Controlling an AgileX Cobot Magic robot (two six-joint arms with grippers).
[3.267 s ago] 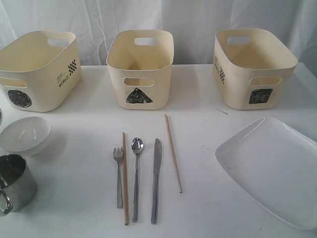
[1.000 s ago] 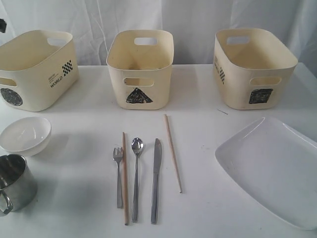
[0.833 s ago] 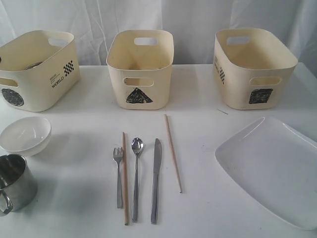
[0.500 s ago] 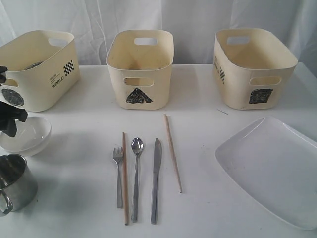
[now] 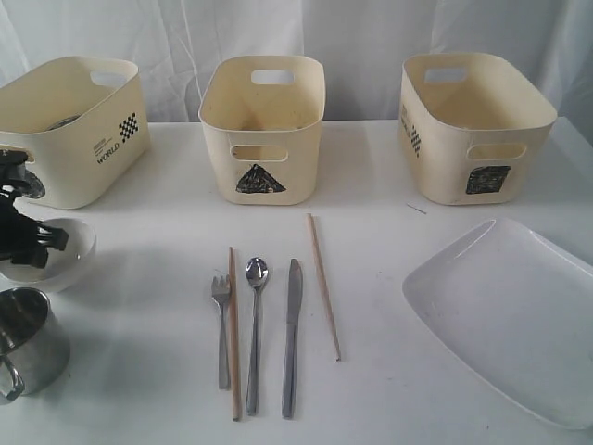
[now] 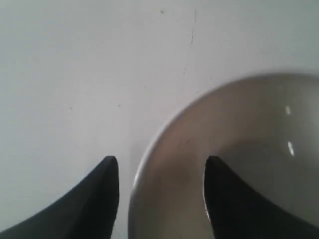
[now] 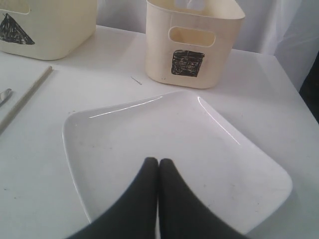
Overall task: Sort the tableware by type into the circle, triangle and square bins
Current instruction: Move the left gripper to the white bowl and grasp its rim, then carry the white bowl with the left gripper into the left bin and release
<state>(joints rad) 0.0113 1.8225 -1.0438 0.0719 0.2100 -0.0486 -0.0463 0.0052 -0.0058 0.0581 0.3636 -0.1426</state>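
In the exterior view the left gripper (image 5: 23, 243) hangs at the near rim of the bowl (image 5: 72, 252), at the table's (image 5: 148, 278) far left, with a steel mug (image 5: 30, 341) just in front of it. In the middle lie the fork (image 5: 222, 329), a chopstick (image 5: 233, 338) just beside it, the spoon (image 5: 255, 334) and the knife (image 5: 291, 338), all side by side, and a second chopstick (image 5: 323, 286) a little apart to the right. The plate (image 5: 505, 315) fills the right front corner. Along the back stand the circle bin (image 5: 79, 125), with a glint of metal inside, the triangle bin (image 5: 262, 130) and the square bin (image 5: 473, 130), before a white curtain (image 5: 371, 37). Nothing lies between the bowl and the circle bin. The table is white and bare apart from these. In the left wrist view the jaws stand wide and straddle the bowl's rim, one finger over the table, the other over the bowl's inside; whether either touches it I cannot tell. In the right wrist view the right gripper (image 7: 158, 162) has its fingers pressed together, holding nothing, above the plate's near part, with the square bin beyond it and the triangle bin's corner, a chopstick and the knife's tip at the edge.
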